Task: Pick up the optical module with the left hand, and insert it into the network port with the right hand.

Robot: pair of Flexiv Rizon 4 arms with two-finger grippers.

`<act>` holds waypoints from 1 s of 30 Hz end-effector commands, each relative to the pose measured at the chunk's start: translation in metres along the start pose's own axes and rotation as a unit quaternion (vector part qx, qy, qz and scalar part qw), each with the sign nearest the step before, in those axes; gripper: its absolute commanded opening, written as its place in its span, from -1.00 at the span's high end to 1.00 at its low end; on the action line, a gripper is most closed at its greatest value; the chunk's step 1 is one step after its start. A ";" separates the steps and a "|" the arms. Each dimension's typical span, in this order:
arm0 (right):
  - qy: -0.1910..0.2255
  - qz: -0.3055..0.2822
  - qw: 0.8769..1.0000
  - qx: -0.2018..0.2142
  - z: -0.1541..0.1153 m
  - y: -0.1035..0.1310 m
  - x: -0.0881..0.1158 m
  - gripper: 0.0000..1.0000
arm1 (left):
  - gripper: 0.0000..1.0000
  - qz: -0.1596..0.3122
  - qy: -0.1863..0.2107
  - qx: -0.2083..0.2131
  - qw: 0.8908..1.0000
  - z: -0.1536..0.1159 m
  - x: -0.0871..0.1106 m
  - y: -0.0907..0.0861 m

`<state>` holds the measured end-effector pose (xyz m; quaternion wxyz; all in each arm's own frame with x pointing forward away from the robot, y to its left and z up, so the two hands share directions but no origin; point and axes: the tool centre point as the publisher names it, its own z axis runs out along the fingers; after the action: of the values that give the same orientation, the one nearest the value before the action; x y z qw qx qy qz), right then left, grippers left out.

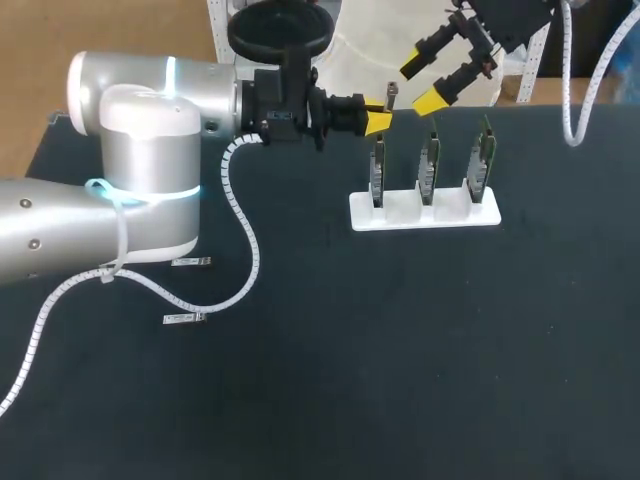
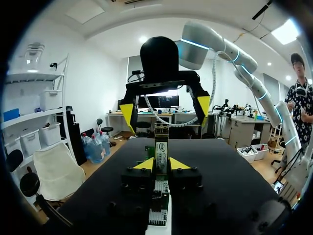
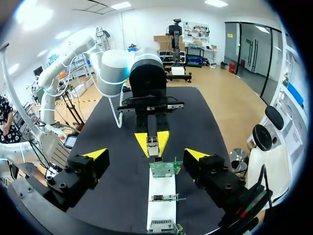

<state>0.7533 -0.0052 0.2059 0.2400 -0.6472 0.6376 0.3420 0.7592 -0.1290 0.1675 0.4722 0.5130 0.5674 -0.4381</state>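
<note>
Left gripper (image 1: 378,121) clamped on optical module (image 1: 392,95), near white rack's (image 1: 425,214) left end; right gripper (image 1: 422,83) spread wide (nothing held), above rack.

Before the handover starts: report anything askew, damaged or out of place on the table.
Nothing stands out. The three boards stand upright in the white rack, and the optical module sits straight in the left claw. The right claw hangs open above.
</note>
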 end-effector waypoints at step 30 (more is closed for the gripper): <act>-0.007 -0.028 0.999 -0.014 0.016 -0.007 -0.018 -1.00 | 1.00 0.002 -0.003 -0.004 1.000 0.000 0.001 -0.002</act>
<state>0.7537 0.0179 0.2085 0.2475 -0.6641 0.6158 0.3443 0.7592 -0.1290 0.1675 0.4722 0.5130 0.5674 -0.4381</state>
